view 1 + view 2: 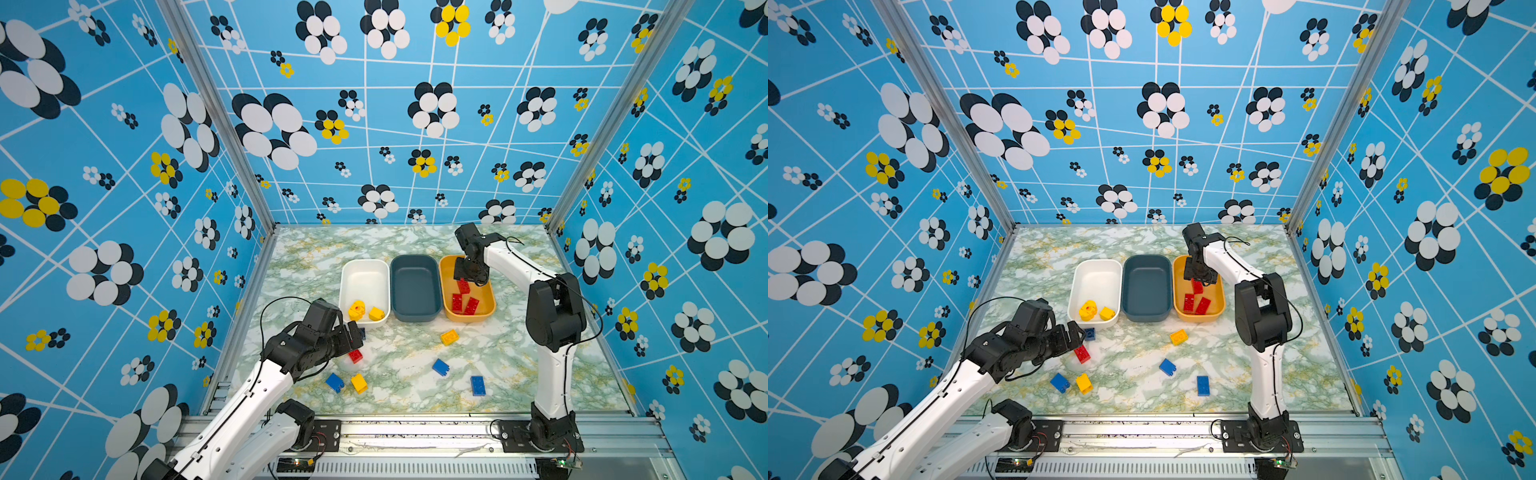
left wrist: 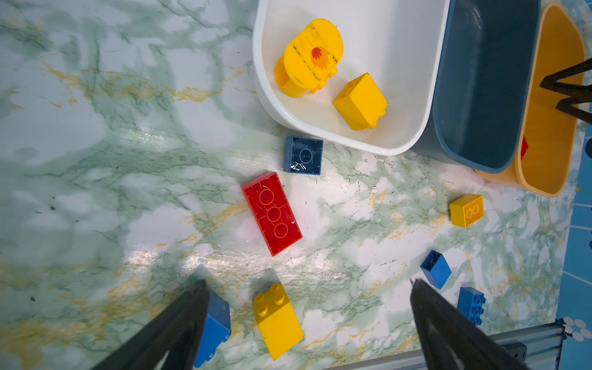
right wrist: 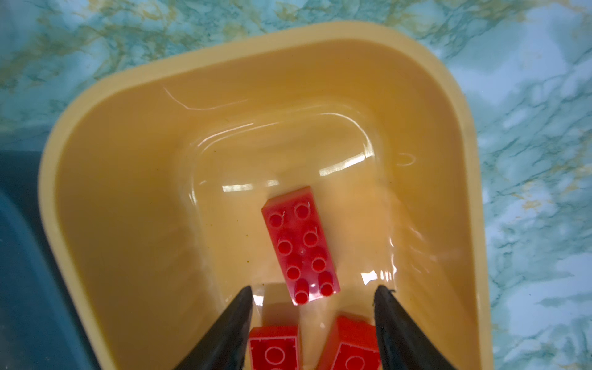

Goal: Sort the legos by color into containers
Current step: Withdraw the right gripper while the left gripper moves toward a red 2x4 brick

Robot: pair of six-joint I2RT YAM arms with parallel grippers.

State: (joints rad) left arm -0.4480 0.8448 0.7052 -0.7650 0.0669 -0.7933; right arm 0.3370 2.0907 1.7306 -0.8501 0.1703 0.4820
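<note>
Right gripper (image 3: 314,290) hangs over the orange tub (image 3: 320,30), right of centre in both top views. Its jaws are part-open and hold nothing. A red brick (image 3: 301,246) lies free on the tub floor just ahead of the tips, two more reds (image 3: 274,347) close by. Left gripper (image 2: 309,282) hovers at lower left of the table (image 1: 519,353), jaws wide and empty. Two yellows (image 1: 357,309) sit in the white tub (image 1: 365,262); the slate tub (image 1: 415,286) holds nothing we can see. Loose on the table: one loose red (image 2: 272,213) lying studs down, a dark blue brick (image 2: 303,155), three blues (image 1: 440,367), two loose yellows (image 1: 449,336). Risks, as we judge them: we cannot tell whether the right tips sit below the rim, and if they do, a slanted lift could hook it and drag the tub. The loose red is low and slick, so an off-centre pinch may skid it into the dark blue brick. That brick lies just beside the white tub, so a finger could shove the wall. Carrying red across could bring the arms together
</note>
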